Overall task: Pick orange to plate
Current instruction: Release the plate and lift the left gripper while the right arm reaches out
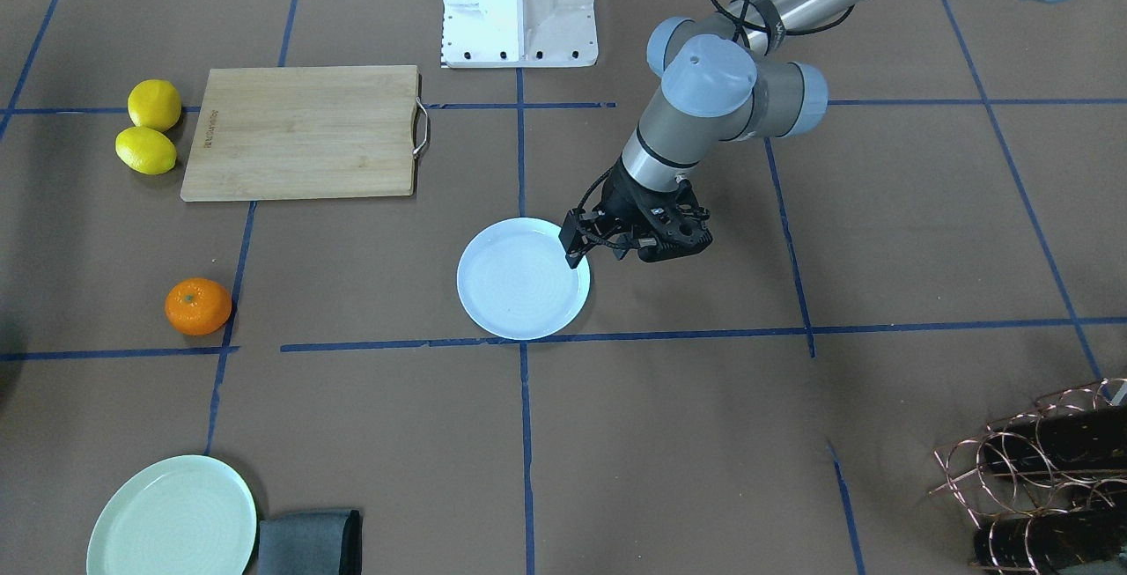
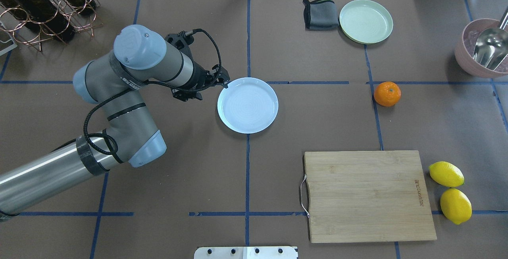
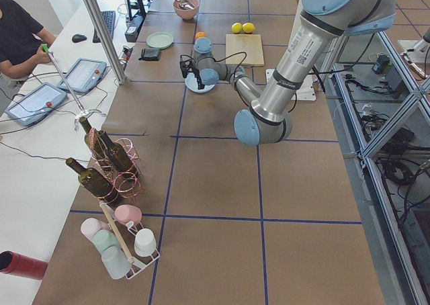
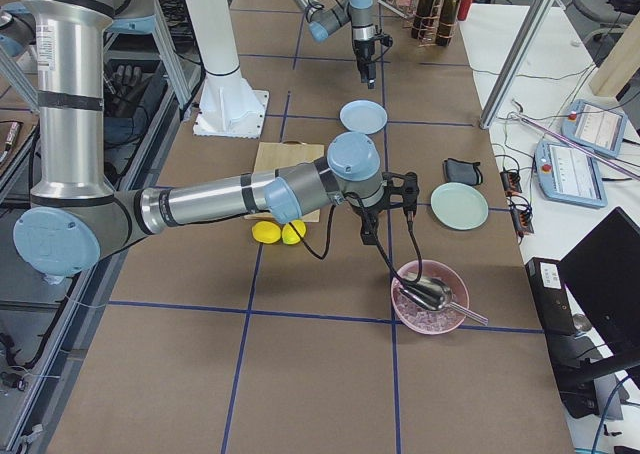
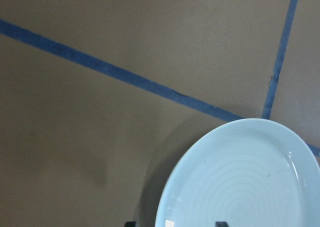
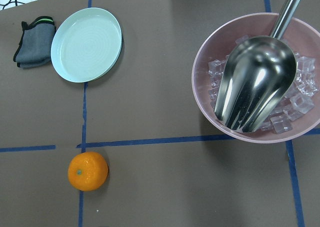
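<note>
The orange (image 2: 387,93) lies on the brown table to the right of the pale bluish-white plate (image 2: 248,106), well apart from it, and shows at the lower left of the right wrist view (image 6: 88,171). My left gripper (image 2: 224,82) is low at the plate's left rim (image 1: 519,289). In the left wrist view its two fingertips (image 5: 130,223) stand apart, astride the plate's edge (image 5: 250,187), open. My right gripper (image 4: 368,236) shows only in the exterior right view, hovering near the bowl, and is open.
A mint-green plate (image 2: 366,21) and a folded grey cloth (image 2: 320,13) sit at the far side. A wooden cutting board (image 2: 369,195) and two lemons (image 2: 446,173) lie near the robot. A pink bowl (image 6: 202,94) holds ice and a metal scoop. A bottle rack (image 2: 39,5) is far left.
</note>
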Robot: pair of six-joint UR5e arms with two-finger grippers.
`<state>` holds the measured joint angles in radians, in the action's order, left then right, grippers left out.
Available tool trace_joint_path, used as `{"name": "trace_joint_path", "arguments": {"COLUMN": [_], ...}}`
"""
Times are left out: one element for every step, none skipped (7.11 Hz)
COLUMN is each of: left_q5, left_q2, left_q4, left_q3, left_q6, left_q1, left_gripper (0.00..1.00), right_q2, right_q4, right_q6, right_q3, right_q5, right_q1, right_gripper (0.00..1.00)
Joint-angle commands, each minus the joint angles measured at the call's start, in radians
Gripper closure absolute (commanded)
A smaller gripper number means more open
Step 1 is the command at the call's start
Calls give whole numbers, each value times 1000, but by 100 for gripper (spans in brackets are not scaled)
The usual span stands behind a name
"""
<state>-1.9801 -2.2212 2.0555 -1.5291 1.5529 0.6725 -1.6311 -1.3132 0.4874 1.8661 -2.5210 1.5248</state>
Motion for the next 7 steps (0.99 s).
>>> {"name": "trace_joint_path", "arguments": {"left_q5": [-49, -49, -48, -48, -45, -43, -43], "left_q2": [1, 6, 35, 47, 47, 49, 48], "left_q4": [-64, -151, -188, -190, -190, -190, -190], "left_q3": [-55, -115, -175, -199, -198, -200, -206], "left_q6": [-115, -232, -287, -290, -292, -292, -292], "left_q1": [62, 105, 127, 148, 154, 156, 156], "left_gripper": [0, 0, 0, 0, 0, 0, 0], "right_q2": [1, 1, -1, 20, 83, 159, 219], "right_q4": [3, 15, 129, 209, 213, 210, 215], "right_q6": [42, 84, 234, 393, 452, 464, 464], "right_q3": [25, 31, 27, 18, -14, -83, -170], "right_q5": [129, 190, 306, 423, 464, 482, 491], "right_q1": [-127, -196, -327, -460, -522, -541, -551], "right_gripper": [0, 0, 0, 0, 0, 0, 0]}}
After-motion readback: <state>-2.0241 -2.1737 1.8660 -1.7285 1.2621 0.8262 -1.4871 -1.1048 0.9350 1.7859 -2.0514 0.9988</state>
